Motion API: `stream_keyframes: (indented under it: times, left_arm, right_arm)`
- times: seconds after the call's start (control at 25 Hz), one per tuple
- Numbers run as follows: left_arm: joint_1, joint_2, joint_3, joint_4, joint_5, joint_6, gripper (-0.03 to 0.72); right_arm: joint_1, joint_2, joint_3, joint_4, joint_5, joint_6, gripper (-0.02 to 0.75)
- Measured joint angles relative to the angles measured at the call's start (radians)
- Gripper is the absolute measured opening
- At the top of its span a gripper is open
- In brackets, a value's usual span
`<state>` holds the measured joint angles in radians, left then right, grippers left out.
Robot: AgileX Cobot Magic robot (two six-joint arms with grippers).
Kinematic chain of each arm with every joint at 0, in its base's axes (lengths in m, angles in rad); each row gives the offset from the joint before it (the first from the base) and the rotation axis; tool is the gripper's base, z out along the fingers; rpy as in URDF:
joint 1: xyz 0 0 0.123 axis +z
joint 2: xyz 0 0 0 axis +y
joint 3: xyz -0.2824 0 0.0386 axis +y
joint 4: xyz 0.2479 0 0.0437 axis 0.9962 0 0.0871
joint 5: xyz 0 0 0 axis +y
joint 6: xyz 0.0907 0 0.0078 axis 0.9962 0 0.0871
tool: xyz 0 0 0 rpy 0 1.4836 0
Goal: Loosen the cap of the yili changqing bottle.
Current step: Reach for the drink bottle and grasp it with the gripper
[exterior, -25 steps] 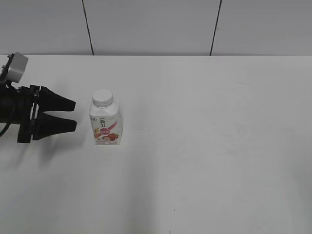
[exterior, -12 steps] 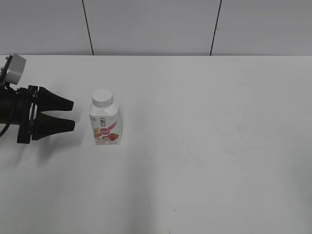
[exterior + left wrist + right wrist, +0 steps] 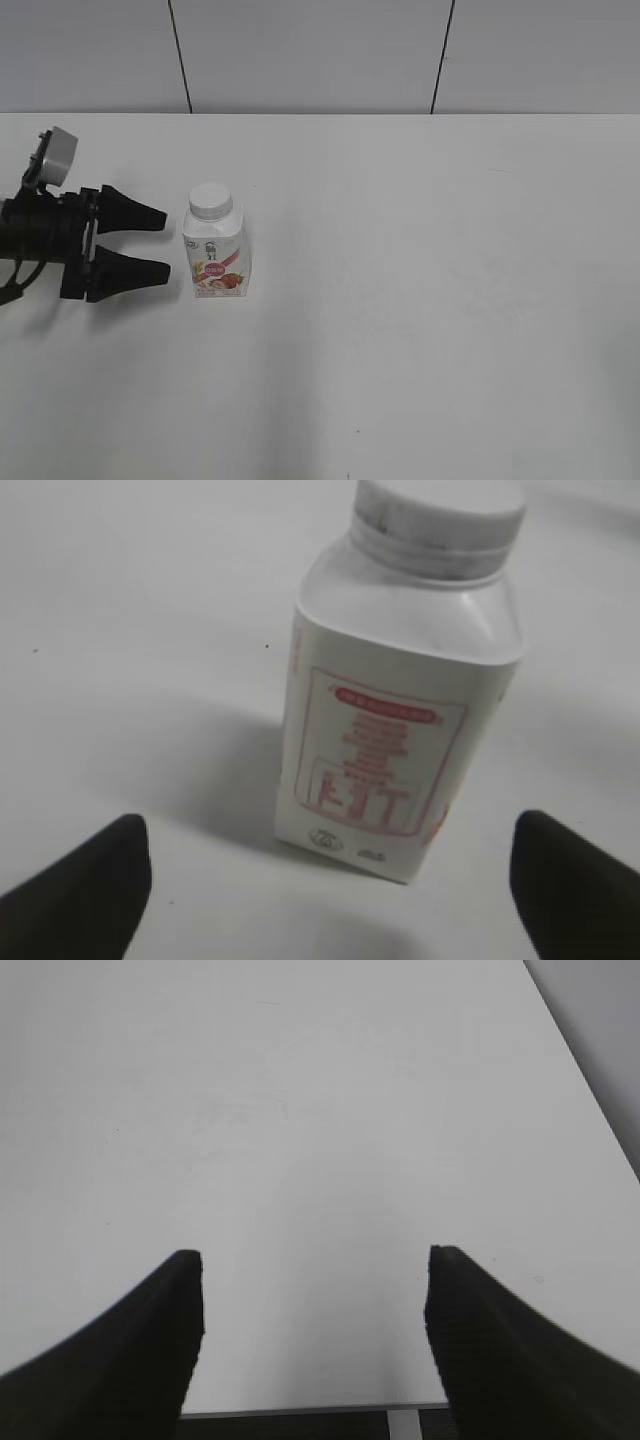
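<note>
Left gripper, black two-finger type, jaws spread wide and holding nothing. Directly ahead of its fingertips, just beyond them and not touching, stands the small white squarish yili changqing bottle with the red-pink strawberry label, upright on the white table. In the left wrist view the bottle fills the space between the two finger tips, centred and slightly forward of them; its small round white flat-topped screw cap sits on the neck, apparently fully seated.

Right gripper: jaws wide apart, empty, only bare table ahead of it; not seen in the exterior view.

Step in hand, judged: approach to grasp the body. Cap not yet touched.

Next move calls for: advance left gripper until fingers flank the carton walls, close firmly to brace it; then bring the right gripper over to grip and twist the cap.
</note>
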<state>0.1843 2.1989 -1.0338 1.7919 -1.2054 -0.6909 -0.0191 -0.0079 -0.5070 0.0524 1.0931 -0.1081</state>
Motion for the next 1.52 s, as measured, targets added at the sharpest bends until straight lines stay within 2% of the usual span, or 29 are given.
stream_keyframes:
  times: [0.36,0.72,1.08,1.36,1.44,1.52]
  left_arm:
    - [-0.089,0.089,-0.079,-0.015,-0.001,0.0,0.662]
    - [-0.157,0.111,-0.089,-0.084,0.001,0.03,0.636]
    - [-0.199,0.134,-0.089,-0.128,0.0,0.051,0.598]
    - [-0.206,0.135,-0.089,-0.138,0.0,0.063,0.584]
    - [-0.206,0.135,-0.089,-0.138,0.0,0.064,0.559]
    - [-0.206,0.135,-0.089,-0.138,0.0,0.064,0.503]
  right_arm:
    - [0.0,0.0,0.0,0.0,0.0,0.0,0.546]
    - [0.0,0.0,0.0,0.0,0.0,0.0,0.546]
    - [0.0,0.0,0.0,0.0,0.0,0.0,0.546]
    - [0.0,0.0,0.0,0.0,0.0,0.0,0.546]
    - [0.0,0.0,0.0,0.0,0.0,0.0,0.546]
    - [0.0,0.0,0.0,0.0,0.0,0.0,0.546]
